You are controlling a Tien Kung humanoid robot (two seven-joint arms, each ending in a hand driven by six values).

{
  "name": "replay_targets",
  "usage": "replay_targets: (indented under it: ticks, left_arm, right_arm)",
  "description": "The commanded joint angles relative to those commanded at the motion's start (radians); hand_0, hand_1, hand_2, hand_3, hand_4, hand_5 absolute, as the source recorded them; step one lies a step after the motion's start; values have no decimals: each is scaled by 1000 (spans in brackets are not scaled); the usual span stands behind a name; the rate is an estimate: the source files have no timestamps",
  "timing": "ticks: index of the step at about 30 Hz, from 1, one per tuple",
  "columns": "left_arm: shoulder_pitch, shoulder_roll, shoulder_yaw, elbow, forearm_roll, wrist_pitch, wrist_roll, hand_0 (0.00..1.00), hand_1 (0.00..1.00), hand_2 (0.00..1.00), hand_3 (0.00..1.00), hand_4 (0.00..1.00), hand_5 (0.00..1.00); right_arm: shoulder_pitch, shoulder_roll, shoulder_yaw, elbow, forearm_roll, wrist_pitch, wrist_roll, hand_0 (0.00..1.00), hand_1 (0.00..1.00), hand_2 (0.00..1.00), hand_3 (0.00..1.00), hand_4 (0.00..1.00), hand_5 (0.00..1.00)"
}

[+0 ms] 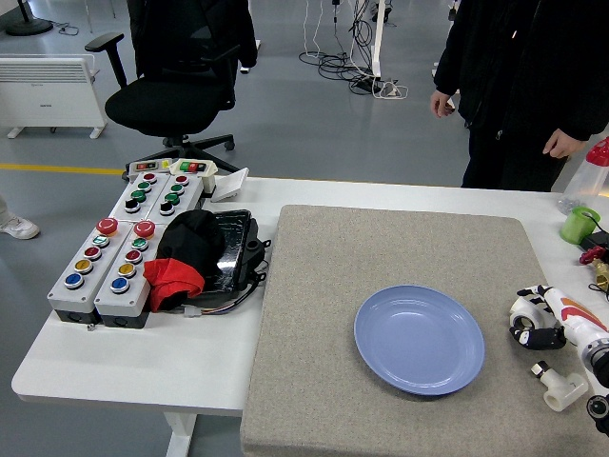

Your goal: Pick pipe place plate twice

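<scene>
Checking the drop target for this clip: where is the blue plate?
The blue plate lies empty on the grey mat, right of centre, left of the right robot hand.

The right hand [544, 319] is white with black fingers and orange markings.
</scene>
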Motion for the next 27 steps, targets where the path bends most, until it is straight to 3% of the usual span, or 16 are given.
replay_targets:
  ticks: [5, 10, 14, 18, 19, 24, 25, 27]
  left_arm:
    - [-3, 0, -1, 1, 2, 0, -1, 653, 631, 632, 557, 390, 998]
    - [-2, -1, -8, 1, 10, -1, 0, 653, 632, 633, 557, 390, 998]
    - [-1, -2, -6, -1, 11, -4, 2, 653, 631, 633, 557, 389, 998]
    - [1, -3, -3, -4, 12, -8, 7, 653, 631, 633, 557, 389, 998]
    - [1, -3, -3, -5, 12, -9, 9, 653, 631, 633, 556, 389, 998]
    - [4, -5, -1, -8, 11, -11, 13, 653, 631, 633, 556, 389, 998]
    - [4, -5, 0, -8, 11, -11, 13, 653, 631, 632, 555, 389, 998]
    - [5, -6, 0, -9, 11, -12, 14, 653, 631, 632, 555, 389, 998]
  right_arm:
    - [-5, -17, 3, 79, -2, -46, 34, 173, 336, 501, 624, 549, 195]
    - [-33, -45, -19, 259, 61, -72, 51, 175, 339, 499, 617, 535, 189]
    - [-23, -45, -109, 400, 90, -68, 65, 189, 349, 498, 614, 520, 181]
    - [-2, -19, -203, 431, 114, -77, 48, 189, 349, 498, 614, 520, 181]
    - [3, -3, -226, 417, 114, -83, 42, 358, 493, 526, 619, 528, 182]
    - [29, 49, -297, 351, 112, -75, 30, 358, 493, 526, 619, 528, 182]
    - [33, 57, -305, 337, 113, -73, 32, 804, 786, 812, 767, 634, 262]
    - [40, 69, -316, 316, 114, -60, 24, 804, 786, 812, 767, 634, 262]
